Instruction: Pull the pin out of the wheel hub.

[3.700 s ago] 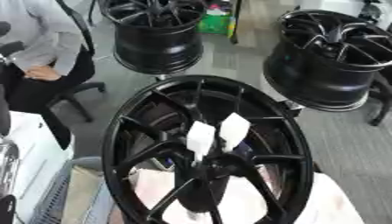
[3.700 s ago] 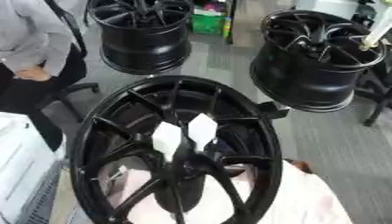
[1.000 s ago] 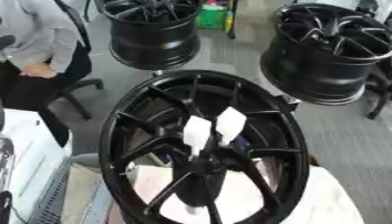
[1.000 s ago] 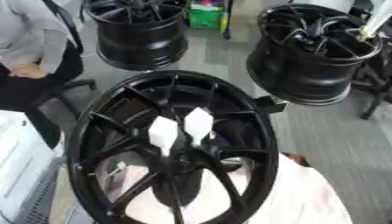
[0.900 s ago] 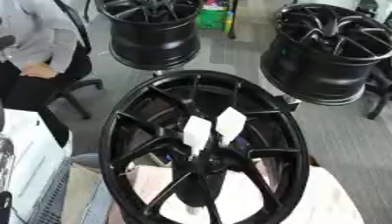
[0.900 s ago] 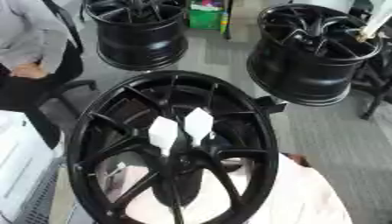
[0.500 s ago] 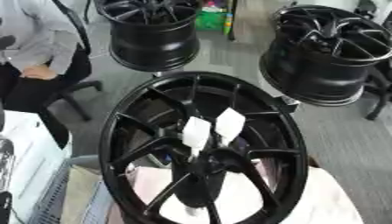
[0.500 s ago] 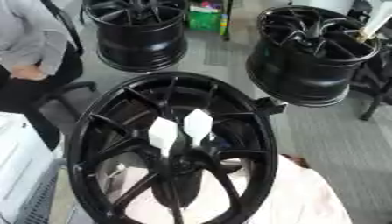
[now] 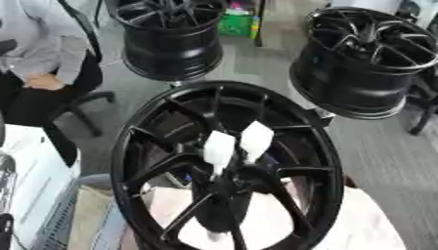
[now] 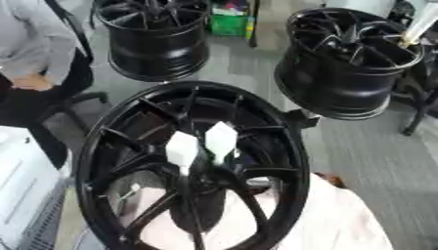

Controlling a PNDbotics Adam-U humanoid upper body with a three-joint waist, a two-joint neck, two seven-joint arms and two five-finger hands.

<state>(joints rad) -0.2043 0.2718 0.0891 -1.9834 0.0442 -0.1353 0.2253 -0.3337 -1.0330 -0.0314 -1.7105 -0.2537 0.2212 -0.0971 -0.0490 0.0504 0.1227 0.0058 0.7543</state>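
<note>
jutting from the wheel hub (image 9: 224,188), two white pins (image 9: 232,145) (slightly apart)

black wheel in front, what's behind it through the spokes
Through the spokes of the wheel shows a pale pink cloth, low down. Two white pieces stand up at the hub. What the wheel rests on is covered.

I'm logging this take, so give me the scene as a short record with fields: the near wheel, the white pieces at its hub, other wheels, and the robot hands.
near wheel: black, spoked, face-up
white pieces: two, side by side at the hub
cloth: pale, behind lower spokes
other wheels: two black, farther back
robot hands: one partly in view, at the upper right edge
</note>
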